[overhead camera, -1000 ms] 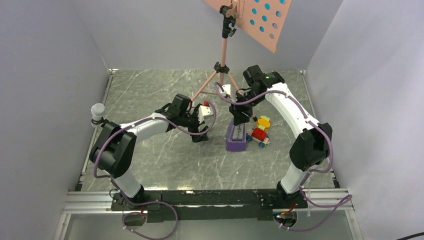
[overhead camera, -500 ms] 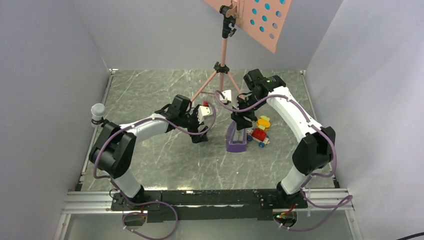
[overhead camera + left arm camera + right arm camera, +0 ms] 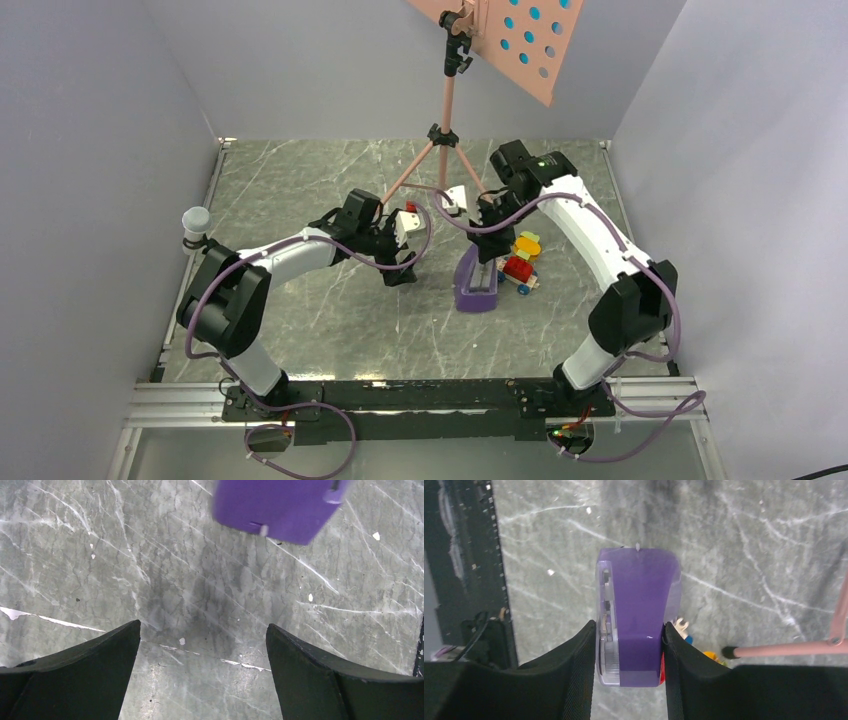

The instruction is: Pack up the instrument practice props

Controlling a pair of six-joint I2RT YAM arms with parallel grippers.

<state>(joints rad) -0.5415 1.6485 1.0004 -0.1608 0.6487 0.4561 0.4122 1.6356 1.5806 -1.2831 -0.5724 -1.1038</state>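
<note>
The big pink music stand (image 3: 447,100) is up on its legs by the far edge of the table (image 3: 300,190), about the middle. The blue pages (image 3: 529,37) lie on its desk; we see them through the holes. Neither looks packed yet.

Our right gripper (image 3: 629,645) pinches the purple metronome (image 3: 639,600) by its sides, near the middle of the table, a bit toward the right edge. Our left gripper (image 3: 202,630) is spread wide with nothing in it, near the metronome.

The little red car (image 3: 518,270) and yellow toy (image 3: 527,243) sit just beside it. We see no box. We think most of the job is left.
</note>
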